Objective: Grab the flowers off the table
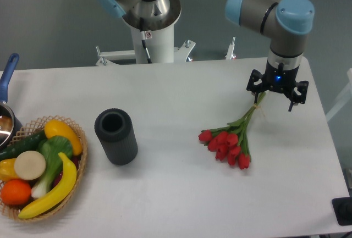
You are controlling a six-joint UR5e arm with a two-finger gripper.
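The flowers are a small bunch of red tulips with thin green stems, lying on the white table right of centre. The red heads point to the lower left and the stem ends reach up to the right. My gripper hangs over the stem ends near the table's far right edge, pointing down. Its jaws stand apart, and the stem tips lie by the left finger. I cannot tell whether that finger touches them.
A dark upright cylinder stands left of centre. A wicker basket with a banana, an orange and a leafy vegetable sits at the front left. A pot with a blue handle is at the left edge. The robot base is behind the table.
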